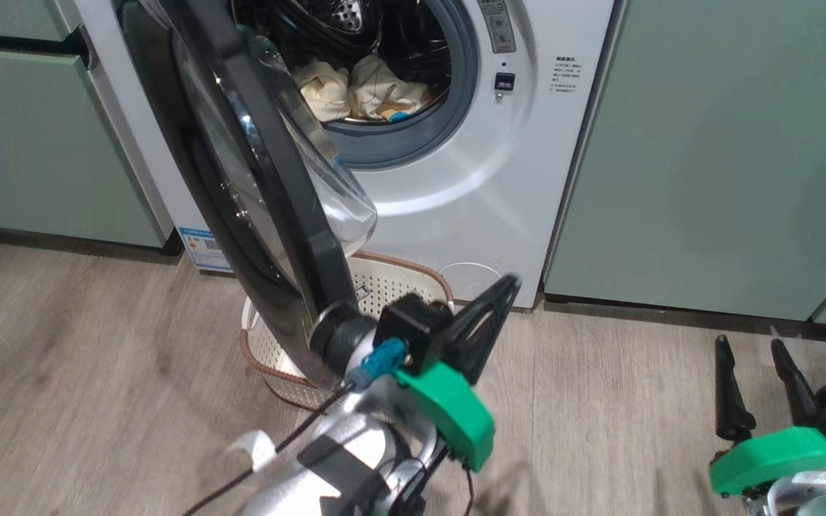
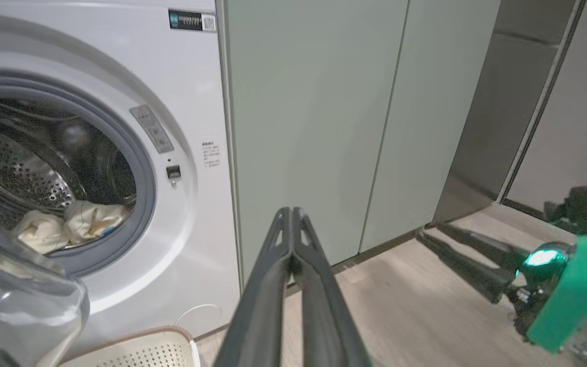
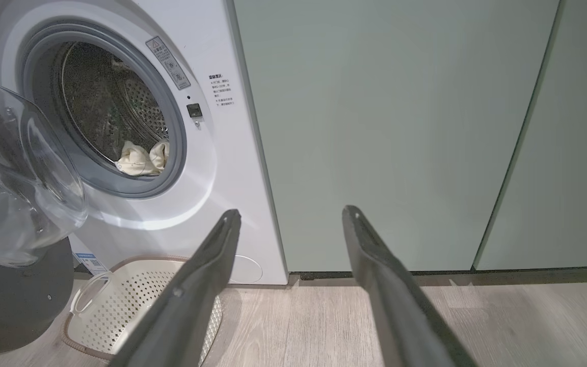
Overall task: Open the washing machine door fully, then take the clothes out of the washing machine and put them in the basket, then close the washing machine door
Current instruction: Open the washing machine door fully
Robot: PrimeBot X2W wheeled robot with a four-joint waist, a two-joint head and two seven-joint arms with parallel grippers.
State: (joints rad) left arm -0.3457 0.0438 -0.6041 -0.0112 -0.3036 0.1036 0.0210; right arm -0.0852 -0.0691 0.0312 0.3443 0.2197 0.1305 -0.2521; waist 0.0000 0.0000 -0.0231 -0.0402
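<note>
since it swings on a hinge, the washing machine door (image 1: pixel 269 179), standing part-open across the upper left of the head view, should handle as a stiff, fairly heavy thing. its glossy black ring looks slippery, so i would push on the free rim rather than pinch it, and keep off the bulging glass. further right, in the drum mouth of the washing machine (image 1: pixel 470 186) at top centre, the clothes (image 1: pixel 355 89) lie as two soft cream bundles, light and limp by the look; a raised fold on top is the place to nip. below them the basket (image 1: pixel 413 269) sits on the floor, partly behind the door. the left claw (image 1: pixel 506 287), at centre, is clenched on nothing; the right claw (image 1: pixel 750 344), lower right, is released and empty. count: one door, one machine, one basket, two bundles, two claws.
</note>
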